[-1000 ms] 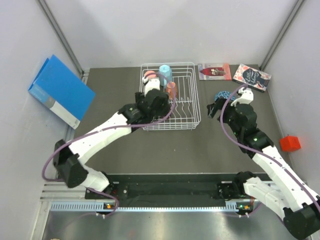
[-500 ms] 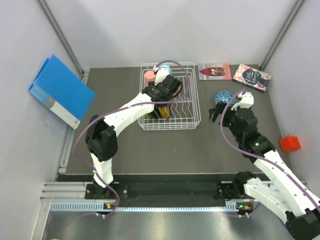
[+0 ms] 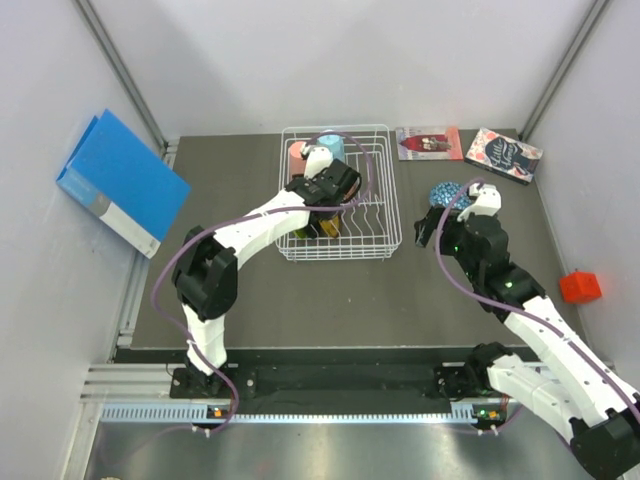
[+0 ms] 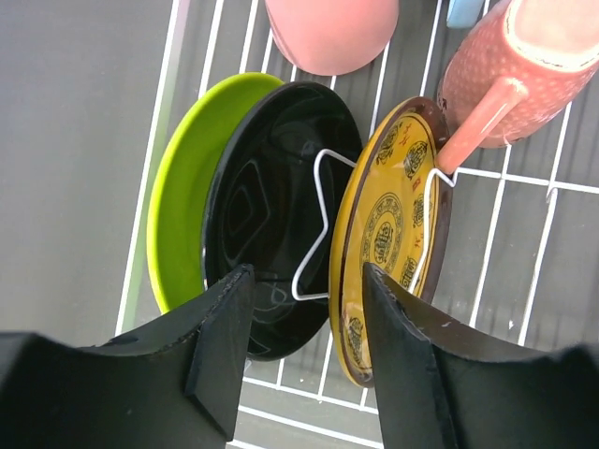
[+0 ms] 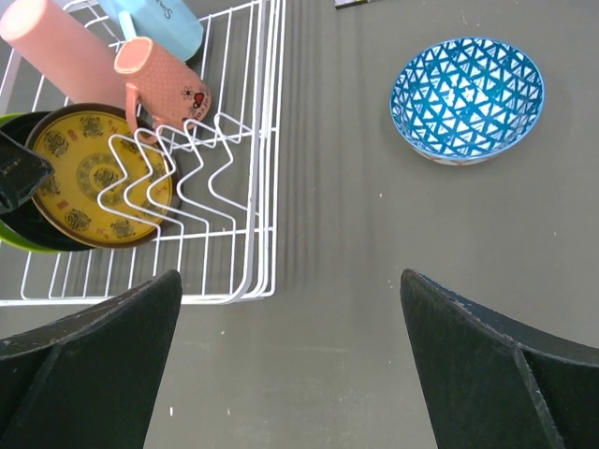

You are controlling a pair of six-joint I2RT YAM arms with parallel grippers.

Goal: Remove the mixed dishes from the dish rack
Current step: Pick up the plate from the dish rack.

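The white dish rack [image 3: 388, 215] stands at the back middle of the table. In the left wrist view it holds a lime-green plate [image 4: 178, 196], a black plate [image 4: 271, 206] and a yellow patterned plate [image 4: 388, 234] on edge, with a pink cup [image 4: 332, 33], a salmon mug [image 4: 524, 65] and a light blue mug [image 4: 463, 9] beyond. My left gripper [image 4: 304, 365] is open above the plates, its fingers either side of the yellow rim. The blue patterned bowl [image 5: 466, 98] sits on the table right of the rack. My right gripper [image 5: 290, 365] is open and empty over the table between rack and bowl.
A blue binder [image 3: 120, 185] leans at the left wall. Two books [image 3: 428, 142] [image 3: 503, 153] lie at the back right. A red block [image 3: 580, 287] sits by the right wall.
My left arm has reached in over the rack, and its gripper has settled above the standing plates. My right arm has barely moved.
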